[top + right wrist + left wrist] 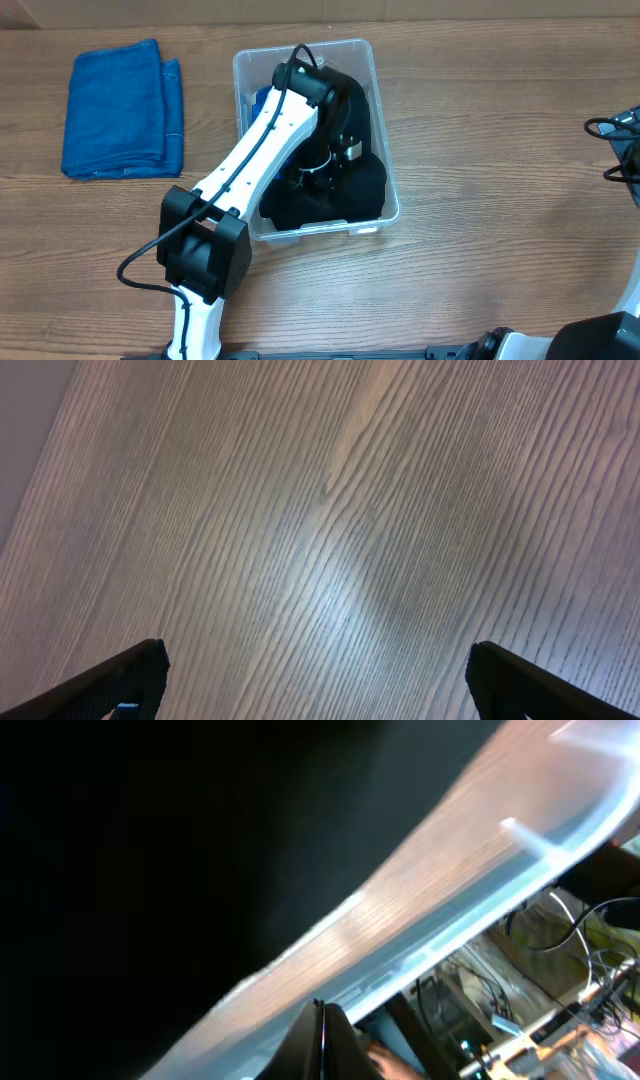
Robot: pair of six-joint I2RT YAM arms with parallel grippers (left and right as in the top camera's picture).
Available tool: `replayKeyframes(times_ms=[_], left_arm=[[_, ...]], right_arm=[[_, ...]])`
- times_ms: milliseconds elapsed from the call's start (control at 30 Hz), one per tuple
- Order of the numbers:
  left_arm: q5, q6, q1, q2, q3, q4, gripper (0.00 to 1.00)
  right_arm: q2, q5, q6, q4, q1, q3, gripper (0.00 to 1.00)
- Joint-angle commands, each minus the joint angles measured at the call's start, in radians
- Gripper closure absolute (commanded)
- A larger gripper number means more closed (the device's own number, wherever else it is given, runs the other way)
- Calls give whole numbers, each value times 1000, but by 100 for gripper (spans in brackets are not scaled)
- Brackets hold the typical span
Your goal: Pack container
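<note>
Overhead, the clear plastic container (384, 130) is sitting near the middle of the wooden tabletop (480, 120), its long side running away from the robot and slightly tilted. A black cloth (365, 185) is lying inside it, filling most of the floor and bunching against the near and right walls. A small patch of blue (260, 100) is showing at the container's far left corner; what it belongs to cannot be told. The left arm (255, 150) is reaching diagonally across the near left rim and down into the container, covering much of its inside. A folded blue towel (120, 110) is lying flat on the tabletop well to the left of the container, apart from it.

From the left wrist, the left hand (322, 1020) is pointing down inside the container with its fingers pressed together, nothing visible between them. Black cloth is filling the left of that view, and the clear wall and rim are crossing the right.

From the right wrist, the right hand (315, 685) is hanging over bare wood with its fingers (130, 680) spread wide, holding nothing. Overhead, black cables (615, 140) are showing at the right edge.
</note>
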Motion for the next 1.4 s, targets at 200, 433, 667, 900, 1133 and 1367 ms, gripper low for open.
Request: replayKeyframes(times_ms=[200, 433, 667, 900, 1133, 1367], left_arm=[[-95, -26, 19, -15, -83, 84, 96], [-176, -29, 39, -15, -100, 182, 95], [-244, -29, 41, -13, -100, 318, 87], [-292, -29, 41, -2, -100, 472, 96], [-321, -37, 45, -3, -87, 613, 96], [-322, -48, 47, -35, 12, 589, 96]], right_arm=[[0, -2, 7, 6, -3, -5, 0], [0, -2, 7, 6, -3, -5, 0], [0, -2, 7, 6, -3, -5, 0], [0, -2, 8, 6, -3, -5, 0], [0, -2, 7, 6, -3, -5, 0], [0, -2, 7, 6, -3, -5, 0]])
